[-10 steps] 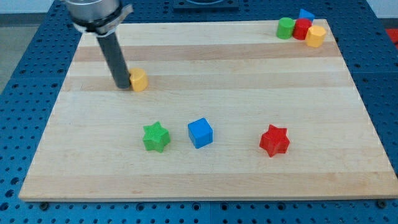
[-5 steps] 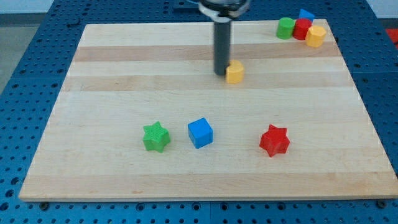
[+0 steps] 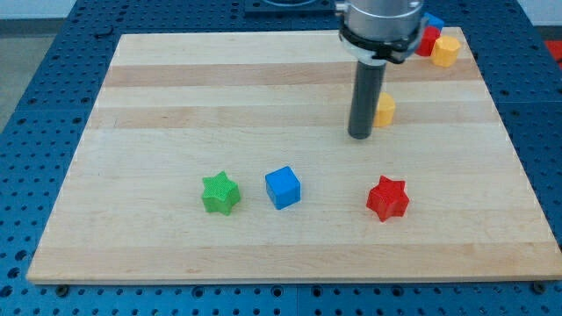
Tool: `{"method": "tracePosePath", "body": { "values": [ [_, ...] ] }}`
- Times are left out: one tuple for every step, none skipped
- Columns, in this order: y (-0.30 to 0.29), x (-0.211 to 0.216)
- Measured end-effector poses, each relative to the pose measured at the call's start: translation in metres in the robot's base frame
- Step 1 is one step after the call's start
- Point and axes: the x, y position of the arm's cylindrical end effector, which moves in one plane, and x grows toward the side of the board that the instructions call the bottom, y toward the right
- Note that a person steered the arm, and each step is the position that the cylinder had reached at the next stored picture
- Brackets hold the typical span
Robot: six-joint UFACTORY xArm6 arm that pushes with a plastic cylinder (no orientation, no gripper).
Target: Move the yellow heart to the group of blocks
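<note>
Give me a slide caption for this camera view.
My tip is just off the yellow heart's left side, short of the corner group.

— What lay around the work area?

— A pale wooden surface [image 3: 219, 96], made of long planks running from the view's left to its right, some strips a shade darker than others. It sat on a blue base [image 3: 35, 79] covered in a regular grid of small holes.

— Where did the base show?

— On all four sides of the wood.

— And the light?

— Even and bright, with only soft shadows. No walls or windows could be seen.
</note>
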Motion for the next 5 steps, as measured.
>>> {"method": "tracePosePath", "body": {
  "values": [
    [0.015,-0.013],
    [0.02,-0.041],
    [0.036,-0.067],
    [0.055,-0.092],
    [0.077,-0.109]
  ]
}}
